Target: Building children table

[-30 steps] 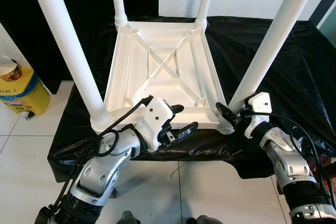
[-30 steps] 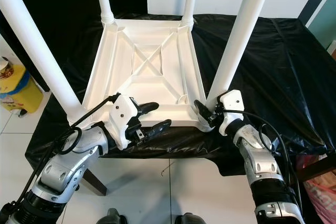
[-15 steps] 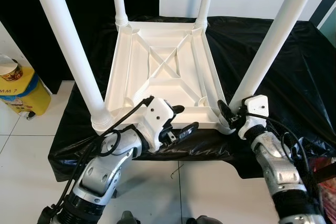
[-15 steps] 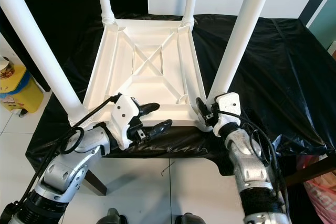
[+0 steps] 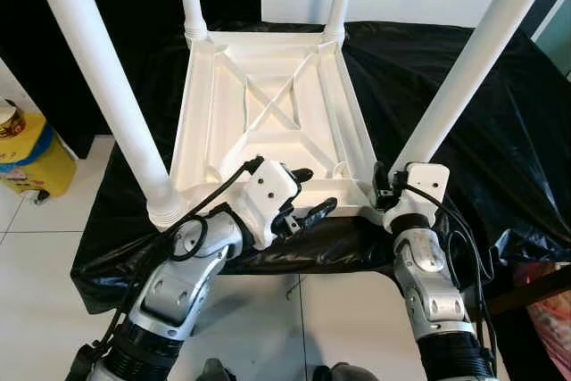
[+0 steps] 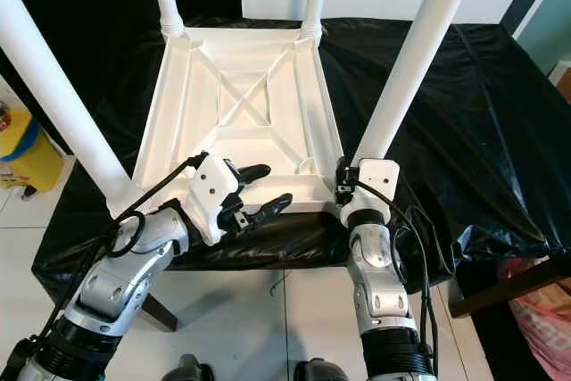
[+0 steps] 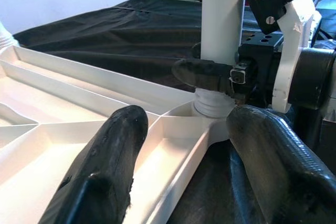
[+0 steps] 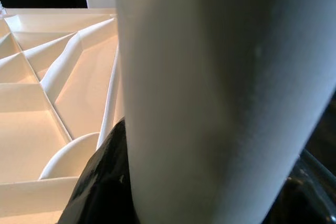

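A: Where is the children's table (image 5: 268,122)?

B: Upside down on the black-draped counter (image 5: 464,86), four white legs up.

A: Right tool (image 5: 382,192)?

B: Fingers clamped round the base of the near right leg (image 5: 464,78), at its corner socket.

A: Left tool (image 5: 299,198)?

B: Fingers spread apart, straddling the table's near rim, one finger (image 7: 102,169) inside, one outside.

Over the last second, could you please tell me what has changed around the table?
The right arm swung in under its claw, standing nearly straight below the near right leg that the claw grips at the base. The camera shifted a little too. The left claw stays open over the near rim of the upturned table; all four legs stand as before.
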`<state>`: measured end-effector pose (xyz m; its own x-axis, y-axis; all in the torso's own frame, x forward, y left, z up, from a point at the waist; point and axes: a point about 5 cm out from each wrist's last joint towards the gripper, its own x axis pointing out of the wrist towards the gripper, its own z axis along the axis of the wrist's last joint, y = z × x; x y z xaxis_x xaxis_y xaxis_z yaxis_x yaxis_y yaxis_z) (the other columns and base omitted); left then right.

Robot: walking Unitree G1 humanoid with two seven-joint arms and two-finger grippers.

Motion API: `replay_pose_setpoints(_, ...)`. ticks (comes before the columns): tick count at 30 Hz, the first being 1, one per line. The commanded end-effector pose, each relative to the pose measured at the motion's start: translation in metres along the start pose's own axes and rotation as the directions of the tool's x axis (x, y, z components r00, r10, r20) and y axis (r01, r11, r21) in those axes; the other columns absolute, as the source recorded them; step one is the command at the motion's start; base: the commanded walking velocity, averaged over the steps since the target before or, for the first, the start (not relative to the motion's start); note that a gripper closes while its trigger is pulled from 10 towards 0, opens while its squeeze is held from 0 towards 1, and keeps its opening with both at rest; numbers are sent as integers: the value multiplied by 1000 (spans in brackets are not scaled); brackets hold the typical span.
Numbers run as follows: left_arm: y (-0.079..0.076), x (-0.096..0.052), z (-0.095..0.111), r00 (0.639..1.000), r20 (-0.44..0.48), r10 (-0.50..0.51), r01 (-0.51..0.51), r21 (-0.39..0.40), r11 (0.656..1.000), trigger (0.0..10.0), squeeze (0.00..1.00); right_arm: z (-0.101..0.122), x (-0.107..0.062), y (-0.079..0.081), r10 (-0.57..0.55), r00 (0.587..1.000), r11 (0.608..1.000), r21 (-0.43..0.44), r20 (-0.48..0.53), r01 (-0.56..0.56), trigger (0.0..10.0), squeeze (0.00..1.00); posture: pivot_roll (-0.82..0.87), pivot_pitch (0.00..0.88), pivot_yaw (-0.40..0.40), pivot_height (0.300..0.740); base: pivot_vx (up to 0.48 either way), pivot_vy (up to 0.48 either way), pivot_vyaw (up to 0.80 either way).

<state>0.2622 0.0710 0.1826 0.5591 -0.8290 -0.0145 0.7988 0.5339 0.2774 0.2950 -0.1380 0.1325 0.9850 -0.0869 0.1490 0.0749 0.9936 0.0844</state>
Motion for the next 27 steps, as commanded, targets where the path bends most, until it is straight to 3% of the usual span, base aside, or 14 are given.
replay_pose_setpoints(1,3,0,-3,998,-8,64,-64,0,998,10000,0,-16,-6,0,-10,996,1000,2,-84,10,10000,0,8,120,-70,740,0,0,0)
replay_pose_setpoints(15,5,4,-2,994,12,107,-108,52,993,10000,0,-10,-9,8,30,997,999,20,-77,-29,10000,0,-6,119,-55,740,0,0,0)
replay_pose_setpoints(16,5,5,-2,994,13,109,-109,55,992,10000,0,-9,-9,7,33,997,999,18,-72,-32,10000,1000,-8,119,-53,740,0,0,0)
replay_pose_setpoints(27,4,5,-2,994,20,108,-109,58,992,10000,0,1,-10,4,91,996,996,9,-8,-91,10000,1000,-11,126,-44,740,0,0,0)
